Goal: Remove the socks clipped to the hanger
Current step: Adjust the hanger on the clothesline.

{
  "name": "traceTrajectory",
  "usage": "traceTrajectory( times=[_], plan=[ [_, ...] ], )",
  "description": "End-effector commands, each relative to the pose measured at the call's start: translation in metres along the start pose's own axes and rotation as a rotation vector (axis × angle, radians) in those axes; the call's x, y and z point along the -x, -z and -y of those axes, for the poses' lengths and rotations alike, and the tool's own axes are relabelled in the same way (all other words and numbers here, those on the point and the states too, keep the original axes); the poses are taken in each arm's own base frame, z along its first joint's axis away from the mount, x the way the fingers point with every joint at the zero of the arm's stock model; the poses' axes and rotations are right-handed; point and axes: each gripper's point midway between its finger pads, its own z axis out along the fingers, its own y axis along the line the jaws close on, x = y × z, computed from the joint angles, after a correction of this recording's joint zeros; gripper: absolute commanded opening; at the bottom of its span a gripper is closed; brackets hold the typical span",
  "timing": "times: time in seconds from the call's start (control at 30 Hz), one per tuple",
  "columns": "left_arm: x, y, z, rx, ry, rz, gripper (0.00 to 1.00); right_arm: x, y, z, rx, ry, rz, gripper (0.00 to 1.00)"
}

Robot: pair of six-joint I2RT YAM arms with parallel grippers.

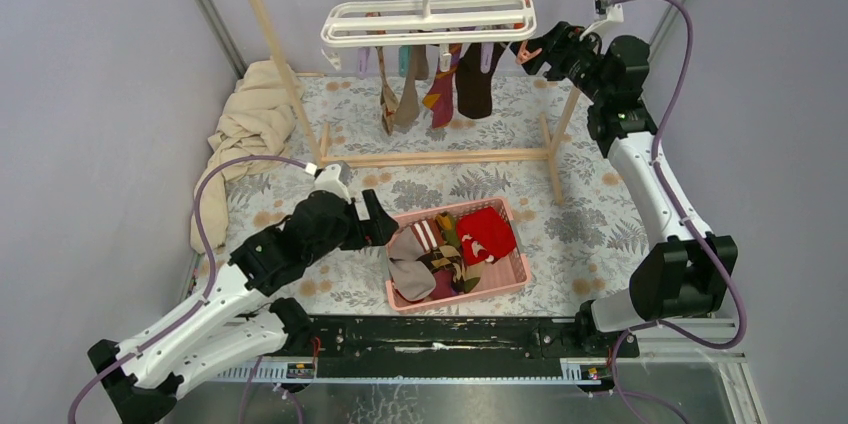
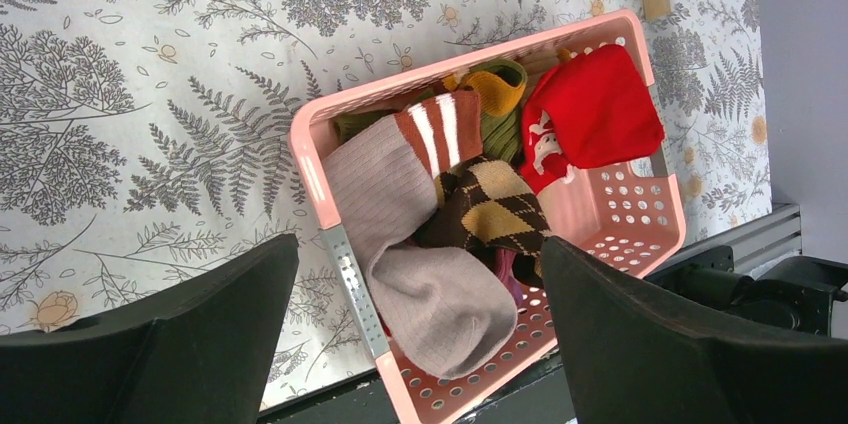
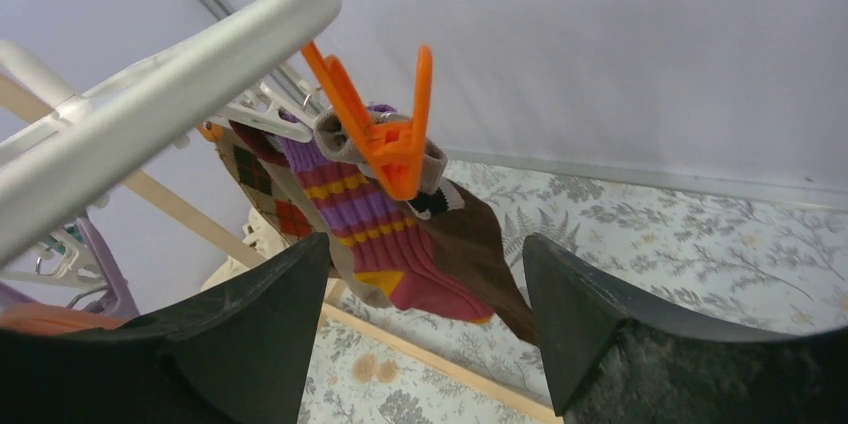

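Up at twelve o'clock on the fern-printed table (image 1: 590, 214), the white plastic multi-bar hanger (image 1: 428, 21) hangs by its hook from a tall wooden rail frame (image 1: 280, 64). Several fabric socks (image 1: 440, 84) dangle clipped beneath it. The right gripper (image 1: 535, 49) is raised at the hanger's three o'clock end. Its jaws are apart and hold nothing, just below an orange plastic clip (image 3: 385, 139) that pinches a sock cuff. The left gripper (image 1: 383, 224) hovers wide open at the nine o'clock rim of a pink perforated plastic basket (image 1: 512, 279) near six o'clock. The basket holds a white-patterned red sock (image 1: 487, 234), a beige maroon-striped sock (image 2: 380, 184) and a brown argyle sock (image 2: 495, 204).
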Motion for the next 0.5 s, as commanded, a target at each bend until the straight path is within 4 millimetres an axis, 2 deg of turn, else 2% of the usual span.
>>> traceTrajectory(
  times=[0.0,0.3,0.47],
  plan=[
    [0.02,0.003,0.016,-0.05,-0.02,0.049,0.99,0.034,0.007,-0.038,0.195,0.076,0.18,0.79],
    [0.021,-0.001,0.024,-0.064,-0.033,0.031,0.98,0.051,0.002,-0.031,0.196,0.125,0.327,0.81],
    [0.024,0.0,0.029,-0.075,-0.036,0.027,0.98,0.053,-0.013,-0.028,0.231,0.125,0.334,0.81]
  ],
)
